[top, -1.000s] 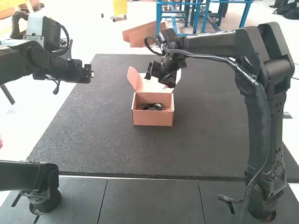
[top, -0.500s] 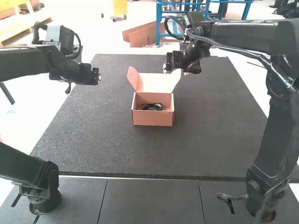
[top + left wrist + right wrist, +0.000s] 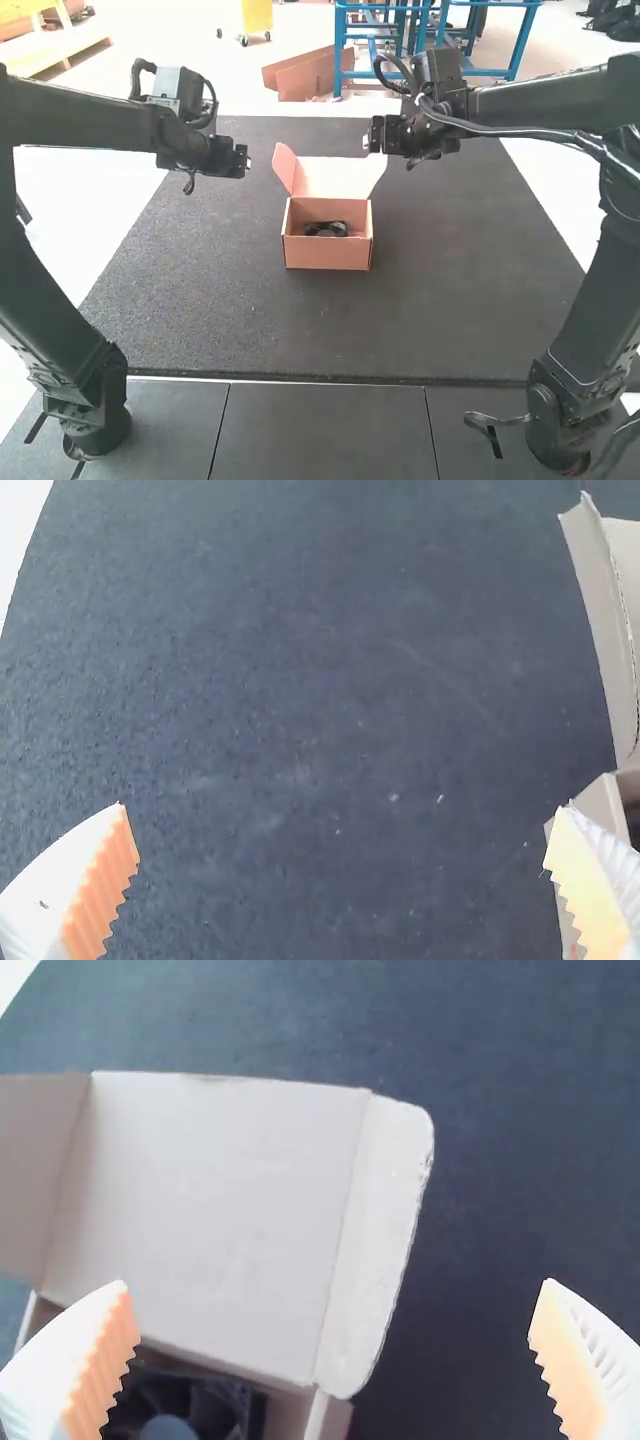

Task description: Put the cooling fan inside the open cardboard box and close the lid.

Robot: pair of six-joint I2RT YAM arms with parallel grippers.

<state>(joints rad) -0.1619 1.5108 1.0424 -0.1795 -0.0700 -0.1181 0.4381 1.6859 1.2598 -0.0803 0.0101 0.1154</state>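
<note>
Black mat [image 3: 200, 290] with one cardboard box [image 3: 328, 250], one fan [image 3: 325, 229] inside

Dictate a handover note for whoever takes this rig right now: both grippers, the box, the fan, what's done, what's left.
Left gripper: open, empty, over the black mat, beside the box's left side flap.
Right gripper: open, empty, above and to the right of the lid.
Brown cardboard box: mid-mat, with its lid standing upright.
Black cooling fan: lying inside the box.
Done: fan is in.
Left: fold the lid down and close it.
</note>
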